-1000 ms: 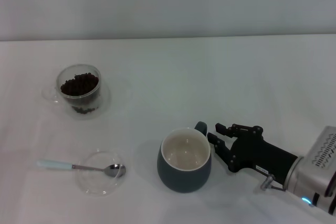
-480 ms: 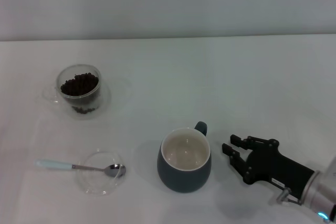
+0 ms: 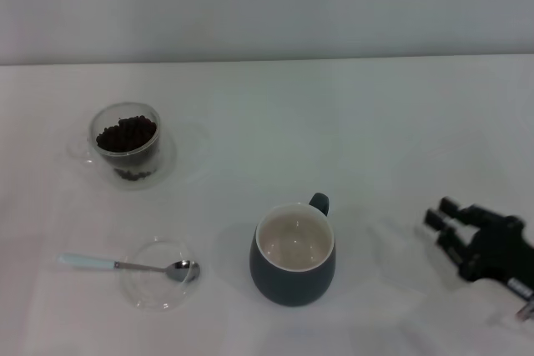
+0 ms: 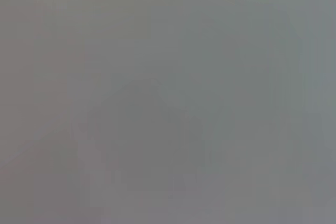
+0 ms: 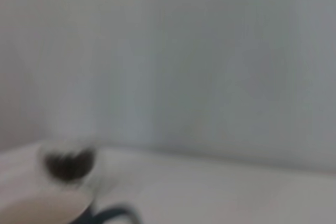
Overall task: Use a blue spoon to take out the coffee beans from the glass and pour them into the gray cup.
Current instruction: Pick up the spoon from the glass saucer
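The gray cup (image 3: 293, 254) stands in the front middle of the table, its cream inside bare and its handle (image 3: 319, 203) turned away from me. The glass (image 3: 126, 141) with coffee beans (image 3: 126, 133) stands at the far left. The blue spoon (image 3: 125, 266) lies at the front left, its metal bowl resting in a flat clear dish (image 3: 160, 275). My right gripper (image 3: 440, 216) is open with nothing in it, low at the front right, well clear of the cup. In the right wrist view, the beans (image 5: 68, 163) and the cup's handle (image 5: 107, 215) show blurred. The left gripper is out of view.
A clear saucer (image 3: 177, 156) lies under the glass. The white table runs back to a pale wall (image 3: 267, 6). The left wrist view is a blank grey blur.
My right gripper has drawn back from beside the cup's handle toward the front right edge. The cup, glass and spoon have not moved.
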You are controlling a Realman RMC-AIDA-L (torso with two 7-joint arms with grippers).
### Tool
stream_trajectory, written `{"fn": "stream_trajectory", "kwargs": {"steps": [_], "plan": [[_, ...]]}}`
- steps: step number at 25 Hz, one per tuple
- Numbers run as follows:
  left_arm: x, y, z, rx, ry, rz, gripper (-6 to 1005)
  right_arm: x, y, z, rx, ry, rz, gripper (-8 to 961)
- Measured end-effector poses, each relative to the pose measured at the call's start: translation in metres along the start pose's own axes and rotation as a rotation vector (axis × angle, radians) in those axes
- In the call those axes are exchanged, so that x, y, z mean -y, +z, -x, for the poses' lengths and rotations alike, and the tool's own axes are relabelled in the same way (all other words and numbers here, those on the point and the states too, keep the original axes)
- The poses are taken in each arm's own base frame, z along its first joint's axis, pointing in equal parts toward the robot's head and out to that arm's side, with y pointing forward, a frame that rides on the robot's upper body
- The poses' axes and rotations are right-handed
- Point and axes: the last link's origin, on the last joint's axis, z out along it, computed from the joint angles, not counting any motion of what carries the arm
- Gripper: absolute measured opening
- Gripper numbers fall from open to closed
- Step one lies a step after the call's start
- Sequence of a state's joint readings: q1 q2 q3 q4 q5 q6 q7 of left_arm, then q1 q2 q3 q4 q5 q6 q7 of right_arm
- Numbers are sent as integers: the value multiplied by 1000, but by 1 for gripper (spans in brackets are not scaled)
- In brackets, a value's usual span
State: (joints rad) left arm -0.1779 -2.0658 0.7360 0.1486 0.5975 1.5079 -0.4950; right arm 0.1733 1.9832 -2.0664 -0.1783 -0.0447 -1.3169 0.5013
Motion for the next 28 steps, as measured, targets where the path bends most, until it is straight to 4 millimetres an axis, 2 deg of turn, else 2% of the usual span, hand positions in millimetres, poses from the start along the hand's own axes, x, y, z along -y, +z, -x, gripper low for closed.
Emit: {"fn": "stream_trajectory", "kwargs": {"steps": [4,7,15,19,28], "plan": [[-7,-1,4,28,-44,43,875,15,-12,15,108,9,-82,273],[-14,-2,11,70,-145,76,875,24,-11,25,167,5,-122,273],[-37,-9,25,216,-499,183,874,41,15,45,216,-39,-160,276],[-42,-15,30,275,-730,175,874,51,28,53,216,-55,-187,278],[-64,-21,52,499,-1045,165,875,68,44,66,231,-121,-281,281]]}}
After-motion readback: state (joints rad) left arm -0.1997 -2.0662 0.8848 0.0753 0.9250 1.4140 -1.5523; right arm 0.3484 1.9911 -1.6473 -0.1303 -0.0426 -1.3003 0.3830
